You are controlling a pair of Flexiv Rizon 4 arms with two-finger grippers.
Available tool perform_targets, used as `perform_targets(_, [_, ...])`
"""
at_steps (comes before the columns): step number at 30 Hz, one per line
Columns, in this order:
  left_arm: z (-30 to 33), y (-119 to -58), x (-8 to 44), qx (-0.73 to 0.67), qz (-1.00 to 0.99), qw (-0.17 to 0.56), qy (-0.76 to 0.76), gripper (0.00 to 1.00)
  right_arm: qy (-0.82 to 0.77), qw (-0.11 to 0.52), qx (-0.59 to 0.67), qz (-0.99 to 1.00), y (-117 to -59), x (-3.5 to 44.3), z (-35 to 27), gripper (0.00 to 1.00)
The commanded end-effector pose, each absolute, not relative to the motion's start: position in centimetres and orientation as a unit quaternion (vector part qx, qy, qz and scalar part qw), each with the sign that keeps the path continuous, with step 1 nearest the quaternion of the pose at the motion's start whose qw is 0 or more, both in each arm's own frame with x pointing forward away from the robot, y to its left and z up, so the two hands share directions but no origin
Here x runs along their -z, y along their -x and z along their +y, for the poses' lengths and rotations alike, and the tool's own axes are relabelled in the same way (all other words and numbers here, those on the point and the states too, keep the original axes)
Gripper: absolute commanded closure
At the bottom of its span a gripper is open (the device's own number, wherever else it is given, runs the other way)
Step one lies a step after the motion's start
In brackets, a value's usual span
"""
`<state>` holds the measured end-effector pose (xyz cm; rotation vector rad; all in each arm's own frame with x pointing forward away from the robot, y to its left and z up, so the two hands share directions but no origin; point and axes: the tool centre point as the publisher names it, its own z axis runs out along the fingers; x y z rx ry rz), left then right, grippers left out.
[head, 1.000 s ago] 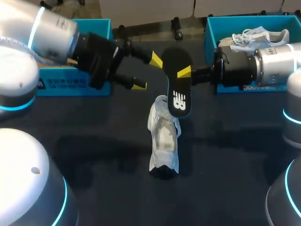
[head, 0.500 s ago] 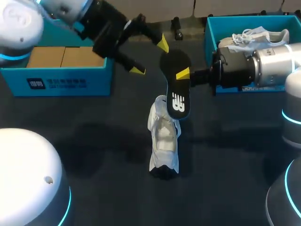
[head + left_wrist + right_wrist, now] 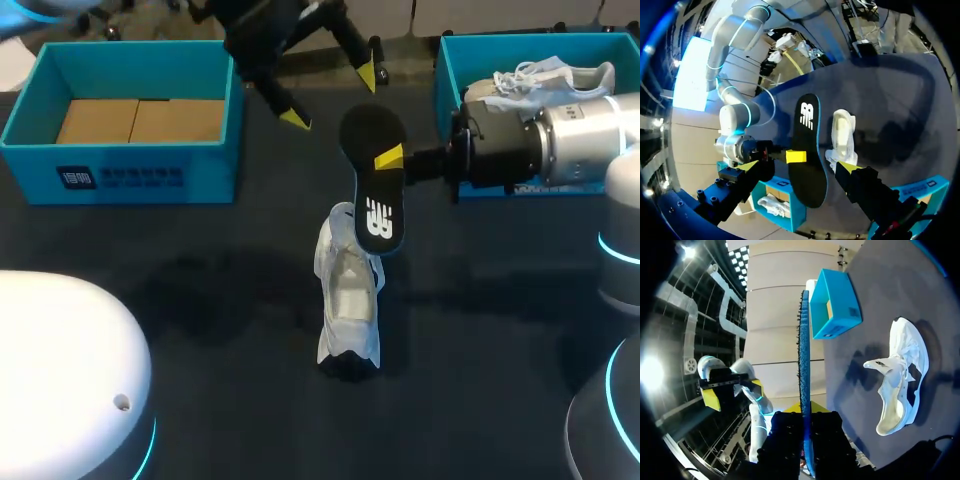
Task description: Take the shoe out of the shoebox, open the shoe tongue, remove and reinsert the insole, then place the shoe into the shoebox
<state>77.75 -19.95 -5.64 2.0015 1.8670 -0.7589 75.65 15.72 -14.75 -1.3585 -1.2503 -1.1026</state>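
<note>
A white shoe (image 3: 348, 300) lies on the dark table, its opening upward; the right wrist view shows the shoe (image 3: 900, 375) off to one side of the gripper. Above its toe end hangs the black insole (image 3: 375, 185), pinched at its edge by my right gripper (image 3: 392, 158), which is shut on it. In the right wrist view the insole (image 3: 804, 360) stands edge-on between the fingers of my right gripper (image 3: 805, 415). My left gripper (image 3: 330, 95) hovers open behind the insole, apart from it. From the left wrist, the insole (image 3: 807, 135) and the shoe (image 3: 842, 132) lie ahead of the open left gripper (image 3: 799, 167).
A blue shoebox (image 3: 215, 175) with a cardboard insert stands at the back left. A second blue box (image 3: 442, 80) at the back right holds another white shoe (image 3: 545, 78). My right arm stretches in front of that box.
My left arm has swung up and back, away from the insole, uncovering the left box. The right gripper, the insole and the shoe have kept still.
</note>
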Motion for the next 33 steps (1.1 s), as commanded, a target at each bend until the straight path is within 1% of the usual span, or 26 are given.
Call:
perform_targets(1, [-20.7,-78.4,4.8,0.136,0.664,0.03,-0.734,0.0,0.554,0.477,0.45,-0.513,-75.9,14.9,16.0,1.0])
perform_targets(5, [-21.4,-78.6,4.2,0.115,0.666,0.021,-0.737,0.0,0.553,0.477,0.451,-0.513,-76.0,14.9,16.0,1.0])
perform_targets(25, [-21.6,-78.6,4.1,0.114,0.668,0.02,-0.735,0.0,0.556,0.473,0.451,-0.513,-76.7,14.7,16.3,1.0])
perform_targets(27, [-21.9,-78.3,3.9,0.111,0.679,0.036,-0.725,0.0,0.555,0.473,0.45,-0.515,-76.7,14.7,16.4,1.0])
perform_targets(28, [-22.2,-78.1,3.8,0.082,0.692,0.045,-0.716,0.0,0.556,0.473,0.449,-0.516,-76.8,14.6,16.4,1.0])
perform_targets(33, [-22.5,-78.2,3.7,0.051,0.71,0.047,-0.701,0.0,0.558,0.471,0.445,-0.519,-76.8,14.5,16.4,1.0])
